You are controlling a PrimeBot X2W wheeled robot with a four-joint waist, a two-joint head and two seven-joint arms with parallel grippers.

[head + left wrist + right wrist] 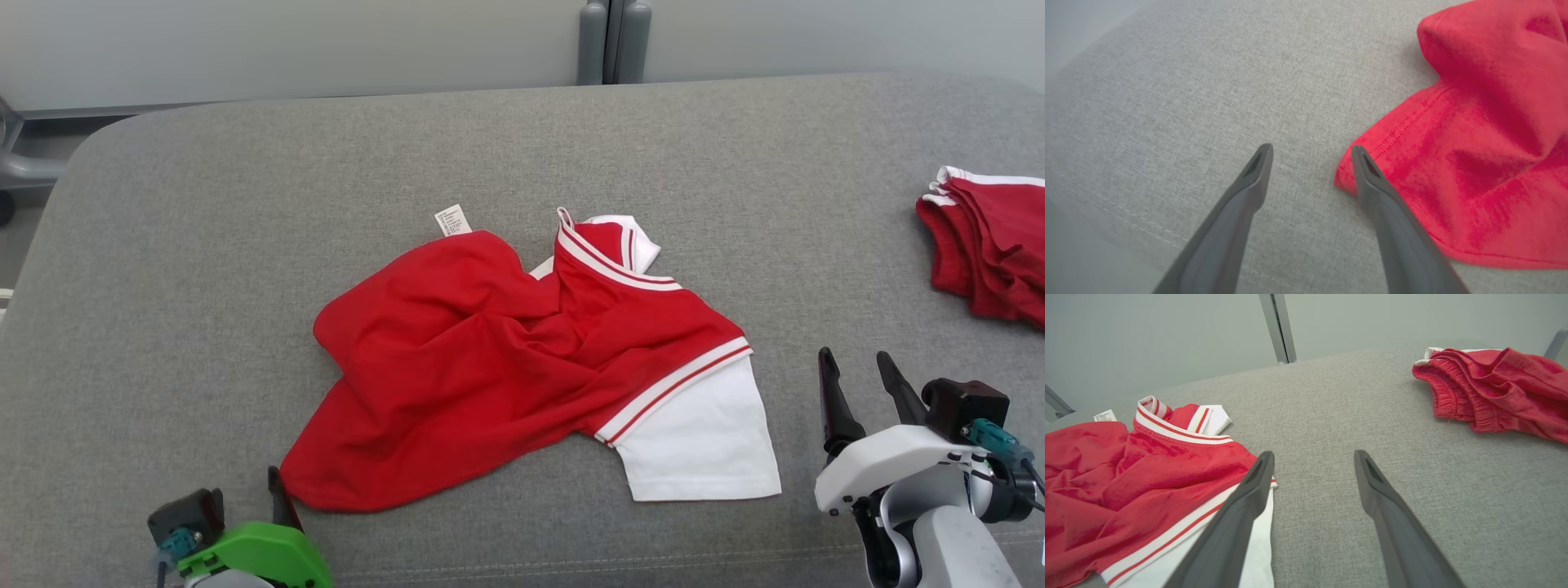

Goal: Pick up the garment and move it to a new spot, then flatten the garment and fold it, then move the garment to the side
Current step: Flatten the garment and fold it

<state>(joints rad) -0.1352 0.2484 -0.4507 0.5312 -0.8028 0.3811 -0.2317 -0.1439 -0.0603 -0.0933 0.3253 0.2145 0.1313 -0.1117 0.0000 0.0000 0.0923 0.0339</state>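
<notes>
1. crumpled red t-shirt with white striped trim and white sleeve lies bunched on the grey fabric-covered pad, not flat and not folded.
2. left gripper: the two dark fingers are spread wide with bare pad between them and nothing gripped.
3. key relation: the shirt's red hem corner sits right at the left gripper's right-hand finger, touching or just beside it. i can't tell which. the rest of the shirt runs away from that corner, forward and to the robot's right.
4. right gripper: fingers wide apart and empty, just off the shirt's right side, near the white sleeve but clear of it.
5. the shirt's long axis looks diagonal, from the near-left hem corner up to the striped collar on the far right. a white care label pokes out at the shirt's far edge.
6. my read: the left arm is nearer the hem and the right arm nearer the sleeve, so a two-point pull along that diagonal suits flattening.
7. a second heap of red clothes lies well right of the shirt, out of the way.
</notes>
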